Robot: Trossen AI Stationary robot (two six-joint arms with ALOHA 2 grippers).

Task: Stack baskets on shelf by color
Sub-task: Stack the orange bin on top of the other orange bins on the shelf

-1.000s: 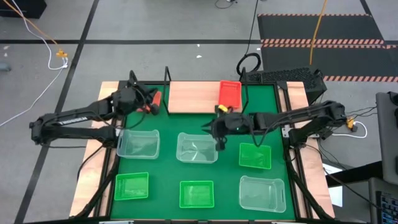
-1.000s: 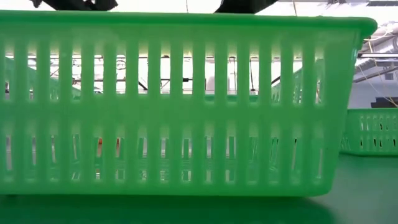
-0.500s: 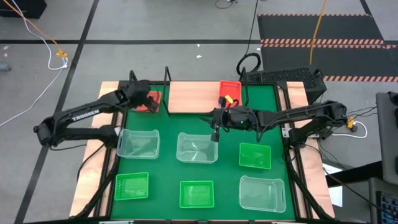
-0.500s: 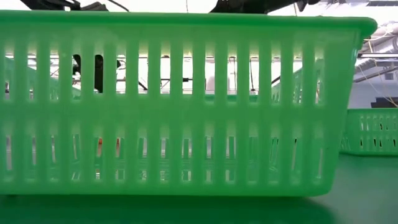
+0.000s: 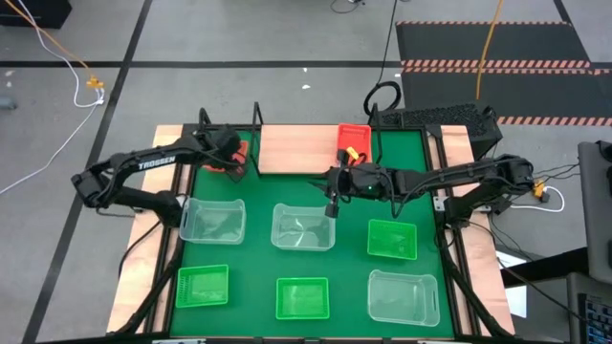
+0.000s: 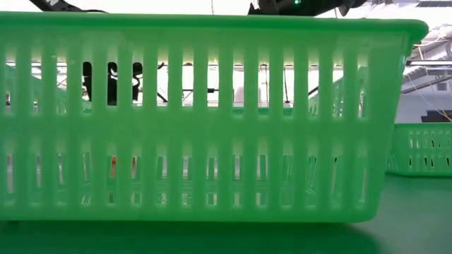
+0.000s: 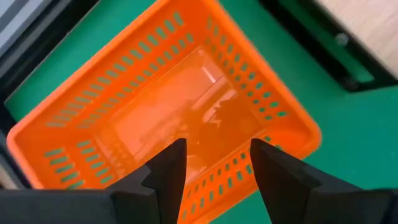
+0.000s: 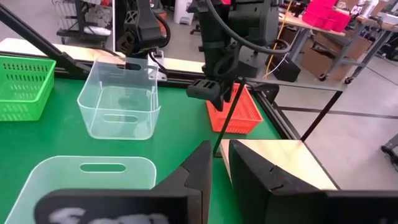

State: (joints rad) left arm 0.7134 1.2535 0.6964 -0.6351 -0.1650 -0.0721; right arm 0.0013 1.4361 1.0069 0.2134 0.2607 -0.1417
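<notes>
Now that the left arm has swung its red basket [image 5: 232, 156] down onto the green mat of the desk [image 5: 258, 268], just outside the shelf [image 5: 298, 148] at its left end, the left gripper [image 7: 211, 163] has spread its fingers and hangs released right over the basket's rim, so this basket rests beside the plank, not on it. Another red basket [image 5: 354, 143] sits at the shelf's right end, while three clear and three green ones wait on the mat, and the right gripper [image 5: 331, 205], nearly clenched and empty, hovers by the middle clear basket [image 5: 303, 226]
</notes>
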